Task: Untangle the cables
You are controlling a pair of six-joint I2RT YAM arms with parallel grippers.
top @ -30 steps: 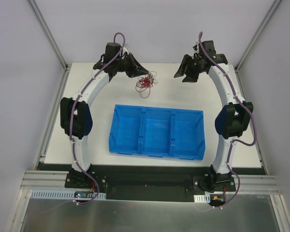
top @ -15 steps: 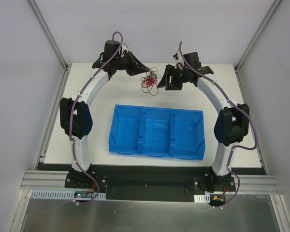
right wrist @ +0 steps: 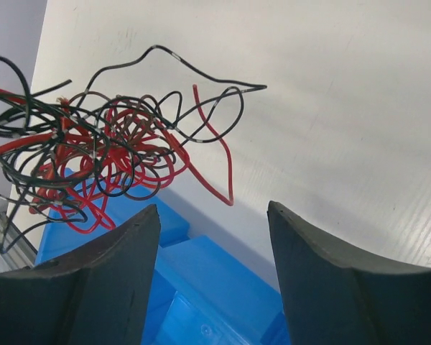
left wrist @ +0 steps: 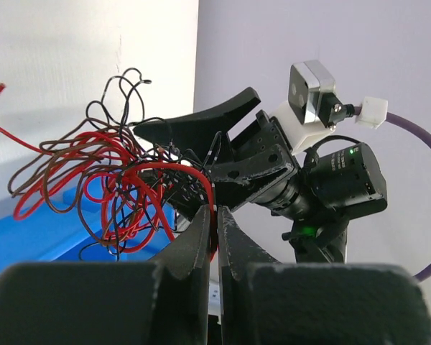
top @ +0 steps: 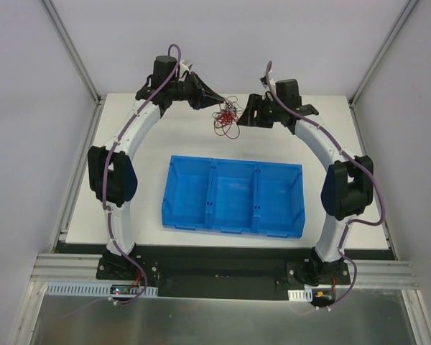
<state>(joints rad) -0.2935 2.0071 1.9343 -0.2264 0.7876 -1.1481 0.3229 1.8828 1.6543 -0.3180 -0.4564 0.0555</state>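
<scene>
Up above the white table [top: 179, 136], left claw [left wrist: 215, 215] pinching the tangled cables [top: 226, 118] in mid-air, right claw [right wrist: 214, 212] gaping open just beside them, blue tray [top: 174, 194] sitting well apart on the near side.

The left end effector [left wrist: 216, 215] is closed on a red strand of the cables [left wrist: 122, 180]. The tangle hangs just before the right end effector [left wrist: 190, 154], whose fingers are spread, with a blue tray [left wrist: 29, 241] behind.

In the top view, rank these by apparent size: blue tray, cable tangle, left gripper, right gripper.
1. blue tray, clearly largest.
2. left gripper and right gripper: they look about alike, so not ranked against each other.
3. cable tangle, smallest, though only a little smaller than the grippers.
</scene>
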